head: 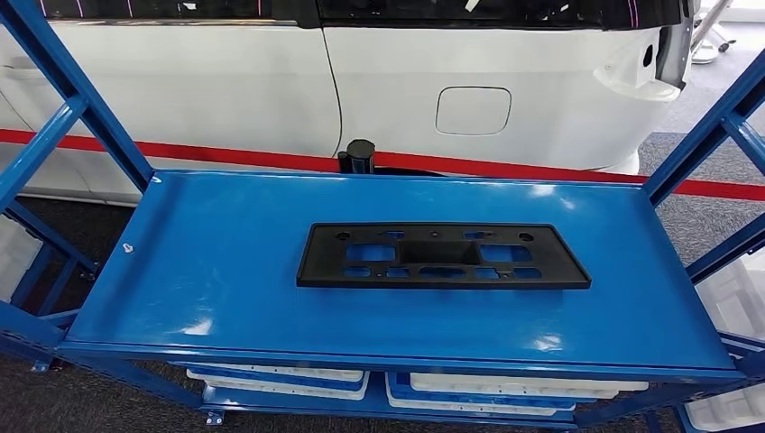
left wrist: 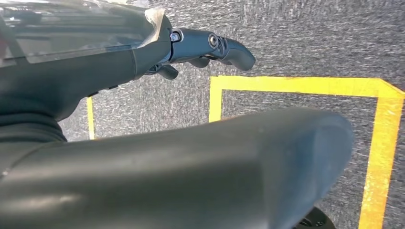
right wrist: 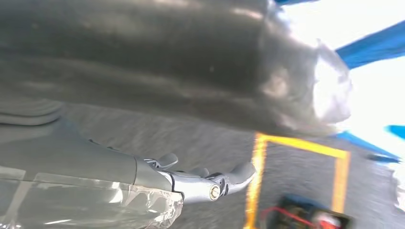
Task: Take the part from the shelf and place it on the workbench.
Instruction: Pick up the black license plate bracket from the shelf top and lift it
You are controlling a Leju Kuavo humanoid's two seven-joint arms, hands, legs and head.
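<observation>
Setting: As the head view looks down, a blue shelf (head: pixel 207 262) fills the middle, its top deck carrying the part.
Left posts: blue diagonal struts (head: pixel 63 99) rise at the shelf's left end.
Part: a black flat plate (head: pixel 442 256) with rectangular cut-outs lies flat on the deck, slightly right of centre and well apart from every edge.
Long axis: runs left to right, parallel to the deck's front edge; the wider edge faces the robot, the narrower edge faces the car.
Behind: a white car body (head: pixel 379 81) with a fuel flap, a red barrier belt stretched in front of it, and a small black cylinder (head: pixel 359 155) just past the deck's rear edge.
Below: white trays (head: pixel 280 374) sit on the lower level.
Left hand (left wrist: pixel 191 52): hangs over grey carpet with yellow floor tape (left wrist: pixel 296 85); fingers extended, holding nothing.
Right hand (right wrist: pixel 200 179): likewise over carpet, fingers stretched out and apart, nothing in them.
</observation>
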